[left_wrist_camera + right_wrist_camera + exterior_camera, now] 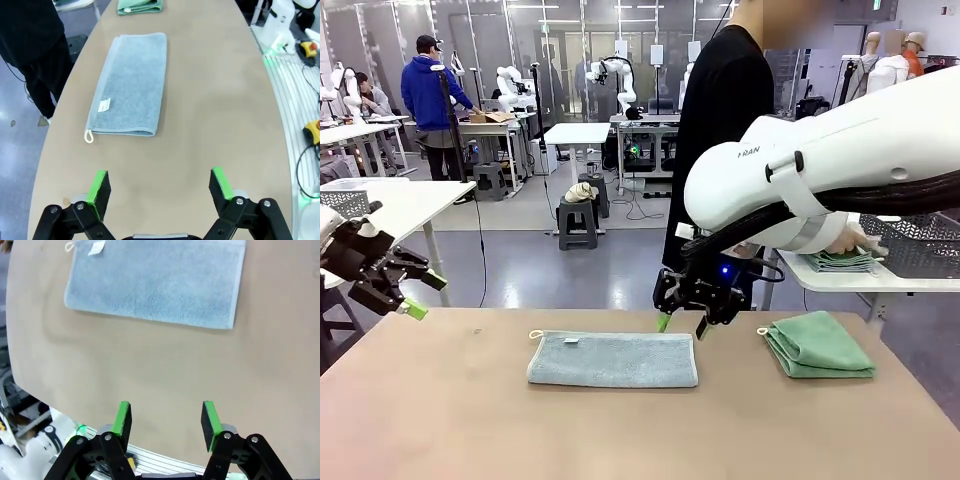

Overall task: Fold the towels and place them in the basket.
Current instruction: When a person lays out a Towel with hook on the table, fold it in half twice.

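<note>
A grey-blue towel (612,360) lies folded lengthwise in the middle of the table, its white label and loop at the left end. A mint green towel (818,345) sits folded small at the table's right. My right gripper (682,325) hovers open well above the table, short of the grey-blue towel's near edge, and in its wrist view the gripper (165,420) holds nothing, the towel (160,282) ahead. My left gripper (425,295) hangs open and empty off the table's left edge; its wrist view shows both the grey-blue towel (132,85) and the green towel (140,6). The dark mesh basket (920,245) stands on a side table, far right.
A person in black stands at the far side, one hand (855,240) resting on folded green cloth (840,262) beside the basket. A paler perforated basket (345,203) sits on a white table at far left. The near half of the table (620,440) is bare.
</note>
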`<action>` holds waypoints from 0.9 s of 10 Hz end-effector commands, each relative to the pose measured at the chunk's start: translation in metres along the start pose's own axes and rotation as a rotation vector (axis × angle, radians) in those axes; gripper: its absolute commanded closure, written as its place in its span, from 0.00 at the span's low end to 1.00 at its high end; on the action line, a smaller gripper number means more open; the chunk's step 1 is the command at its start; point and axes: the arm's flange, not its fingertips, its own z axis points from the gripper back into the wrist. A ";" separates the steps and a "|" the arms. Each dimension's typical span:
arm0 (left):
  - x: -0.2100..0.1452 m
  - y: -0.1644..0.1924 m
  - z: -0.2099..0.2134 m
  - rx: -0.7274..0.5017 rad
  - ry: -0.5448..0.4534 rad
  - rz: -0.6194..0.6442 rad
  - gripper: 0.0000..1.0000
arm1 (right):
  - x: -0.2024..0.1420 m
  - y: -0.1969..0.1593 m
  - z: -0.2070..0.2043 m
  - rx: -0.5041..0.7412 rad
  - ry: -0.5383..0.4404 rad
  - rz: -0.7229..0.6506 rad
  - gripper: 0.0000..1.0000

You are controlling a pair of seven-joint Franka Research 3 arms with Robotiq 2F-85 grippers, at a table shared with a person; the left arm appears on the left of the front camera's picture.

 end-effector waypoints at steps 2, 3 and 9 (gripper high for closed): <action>-0.003 0.008 -0.003 -0.014 -0.047 0.007 0.00 | 0.003 0.005 0.003 -0.016 -0.061 -0.039 0.29; -0.002 0.001 -0.001 -0.004 -0.004 0.007 0.00 | 0.005 0.003 0.003 -0.040 -0.066 0.055 0.29; -0.006 0.005 -0.011 -0.059 -0.107 0.030 0.00 | 0.024 -0.005 -0.014 -0.089 -0.075 -0.093 0.29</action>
